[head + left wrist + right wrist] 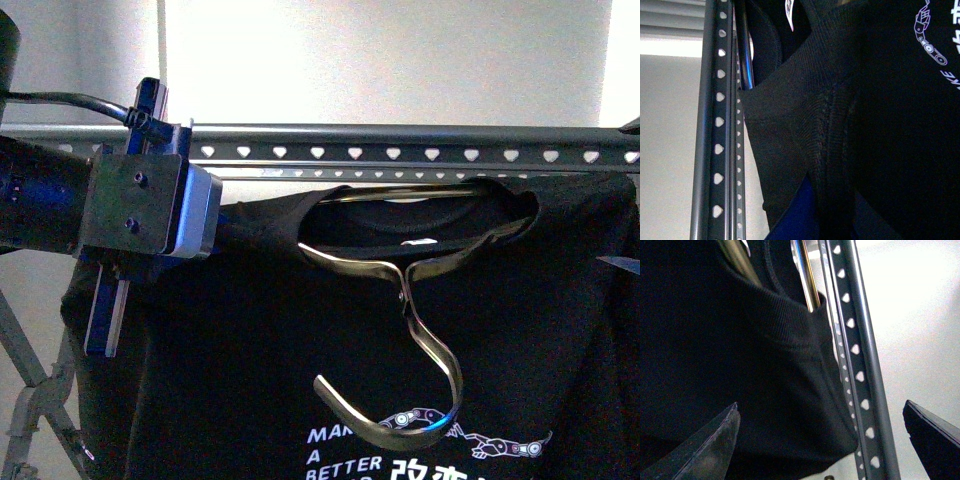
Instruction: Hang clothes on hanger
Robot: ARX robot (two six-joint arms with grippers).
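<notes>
Treat the black T-shirt [250,350], slung close under the rail of the clothes rack [400,152] with its metal hook hanger [408,300] dangling hook-down against the chest, as light, limp and quick to slip, stiff only in that slick hanger. Best take hold at the ribbed collar, the thick shoulder seam or the hanger's neck. Cannot tell clenched from slack at the left gripper [190,215], buried in cloth at one shoulder; at the right gripper [820,407], spread wide about rail and cloth, clasping nothing.

T-shirt [250,330], chest print [345,450], white, cut off at the lower frame edge: "MA…", "A", "BETTER"; to the right, Chinese characters, only partly visible. Neck label [790,12]: white with red marks, unreadable.
</notes>
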